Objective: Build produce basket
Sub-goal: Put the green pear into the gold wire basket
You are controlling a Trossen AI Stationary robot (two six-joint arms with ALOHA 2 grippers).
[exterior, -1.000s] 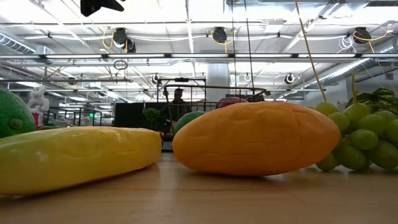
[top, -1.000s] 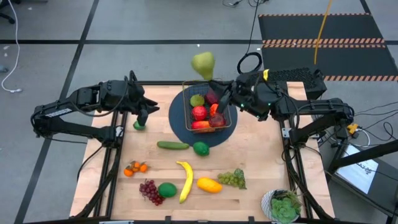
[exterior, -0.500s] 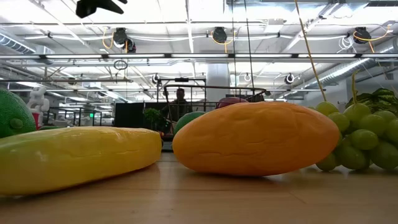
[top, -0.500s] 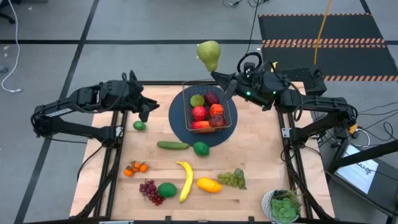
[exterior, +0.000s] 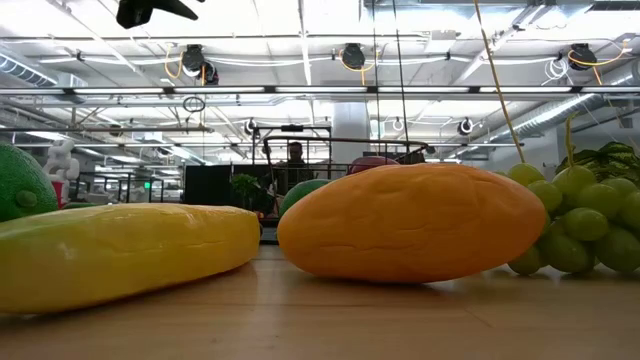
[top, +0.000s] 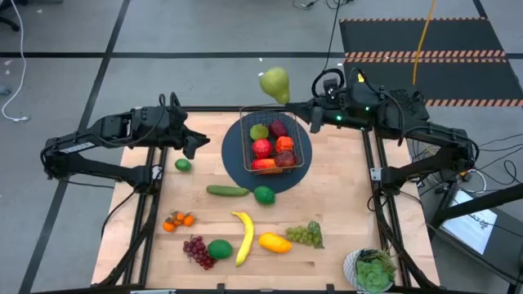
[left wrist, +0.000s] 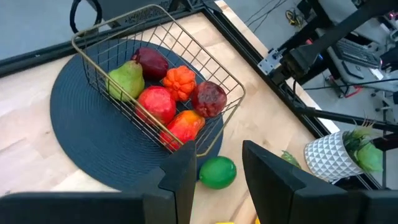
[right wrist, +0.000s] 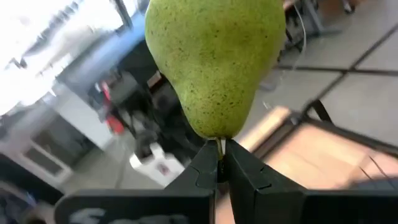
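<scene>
The wire basket [top: 274,140] stands on a round dark-blue mat [top: 237,159] and holds several fruits, among them a green pear [left wrist: 126,79] and red apples [left wrist: 157,102]. My right gripper [top: 292,104] is shut on another green pear [top: 274,83], held high over the table's far edge behind the basket. My left gripper [top: 192,145] is open and empty, left of the basket and above a small lime [top: 183,164]. A banana [top: 243,237], mango [top: 274,242], grapes [top: 305,235], cucumber [top: 227,191] and other produce lie on the near half of the table. My right gripper pinches the pear's stem [right wrist: 219,147] between its two fingertips, at the pear's narrow end. The pear sticks out beyond the fingertips, narrow end toward the gripper. It is lifted clear of the basket and table.
A potted leafy plant [top: 372,269] stands at the near right corner. A green lime [top: 263,195] lies at the mat's near edge. Oranges [top: 177,220], purple grapes [top: 197,250] and a green fruit [top: 219,249] lie near left. The low view is filled by banana [exterior: 120,255] and mango [exterior: 410,220].
My right gripper has barely moved near the basket's far side, still carrying the pear by its stem. My left gripper has held still above the small lime and stays open.
</scene>
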